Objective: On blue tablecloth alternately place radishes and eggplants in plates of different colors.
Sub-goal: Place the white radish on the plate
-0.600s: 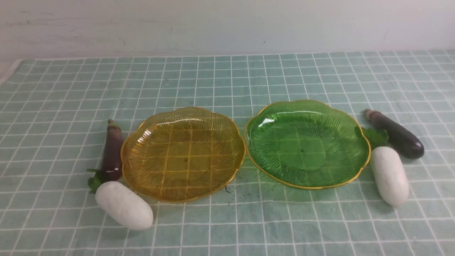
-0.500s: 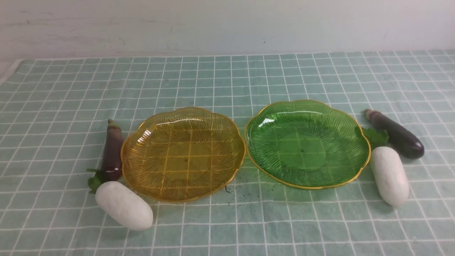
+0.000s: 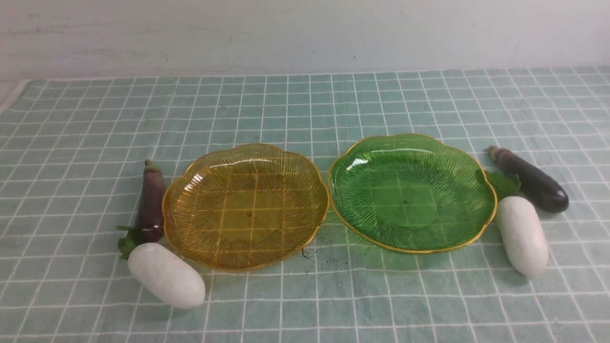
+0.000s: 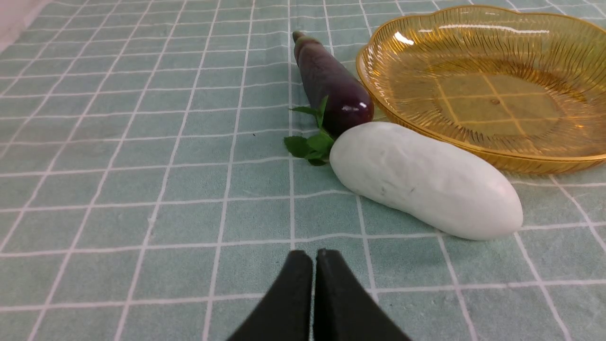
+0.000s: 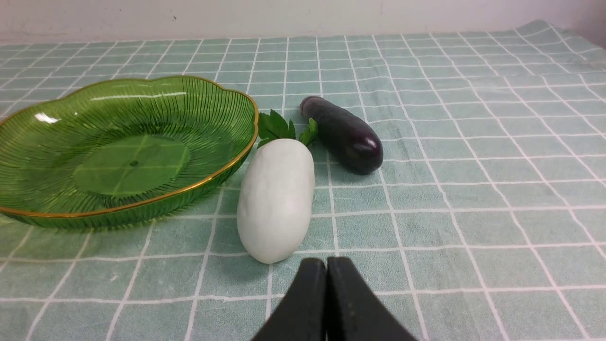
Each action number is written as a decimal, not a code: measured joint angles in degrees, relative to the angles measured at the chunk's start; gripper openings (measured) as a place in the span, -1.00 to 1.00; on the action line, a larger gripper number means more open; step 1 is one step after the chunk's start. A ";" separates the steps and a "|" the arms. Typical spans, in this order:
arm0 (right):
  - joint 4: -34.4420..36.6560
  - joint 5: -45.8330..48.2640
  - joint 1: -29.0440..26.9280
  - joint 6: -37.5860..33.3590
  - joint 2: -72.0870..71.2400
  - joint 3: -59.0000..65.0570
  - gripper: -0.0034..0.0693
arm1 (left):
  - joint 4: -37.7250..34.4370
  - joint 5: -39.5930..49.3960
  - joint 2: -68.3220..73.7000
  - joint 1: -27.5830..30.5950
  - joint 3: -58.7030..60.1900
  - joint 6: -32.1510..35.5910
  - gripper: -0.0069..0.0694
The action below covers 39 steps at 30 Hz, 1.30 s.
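Note:
On the blue tablecloth [image 3: 305,105] stand an empty amber plate [image 3: 190,247] and an empty green plate [image 3: 476,228], side by side. Left of the amber plate lie an eggplant [image 3: 151,202] and a radish [image 3: 166,275]; both show in the left wrist view as the eggplant [image 4: 331,85] and the radish [image 4: 426,182]. Right of the green plate lie an eggplant [image 3: 531,180] and a radish [image 3: 523,236], also seen in the right wrist view as the eggplant [image 5: 345,135] and the radish [image 5: 277,199]. My left gripper [image 4: 314,255] and right gripper [image 5: 326,263] are shut and empty, short of the radishes. Neither shows in the front view.
A pale wall [image 3: 305,33] runs behind the cloth's far edge. Small dark specks [image 3: 324,259] lie on the cloth in front of the gap between the plates. The cloth's left edge [image 3: 12,97] shows at the far left.

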 joint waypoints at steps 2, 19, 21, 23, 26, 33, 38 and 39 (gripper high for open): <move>0.00 0.00 0.00 0.00 0.00 0.00 -0.95 | 0.00 0.00 0.00 0.00 0.00 0.00 -0.84; 0.00 0.00 0.00 0.00 0.00 0.00 -0.95 | 0.00 0.00 0.00 0.00 0.00 0.00 -0.84; 0.00 0.00 0.00 0.00 0.00 0.00 -0.95 | 0.00 0.00 0.00 0.00 0.00 0.00 -0.84; 0.00 0.00 0.00 0.00 0.00 0.00 -0.95 | 0.00 0.00 0.00 0.00 0.00 0.00 -0.84; 0.00 0.00 0.00 0.00 0.00 0.00 -0.95 | 0.00 0.00 0.00 0.00 0.00 0.00 -0.84; 8.89 -3.62 0.00 6.87 0.00 0.51 -0.95 | -12.56 -0.56 0.00 0.00 0.05 -9.23 -0.84; 27.98 -9.05 0.00 16.45 0.00 0.62 -0.95 | -38.15 -5.09 0.00 0.00 0.21 -24.02 -0.84; 29.20 -9.31 0.00 16.61 0.00 0.62 -0.95 | -39.76 -5.20 0.00 0.00 0.21 -24.55 -0.84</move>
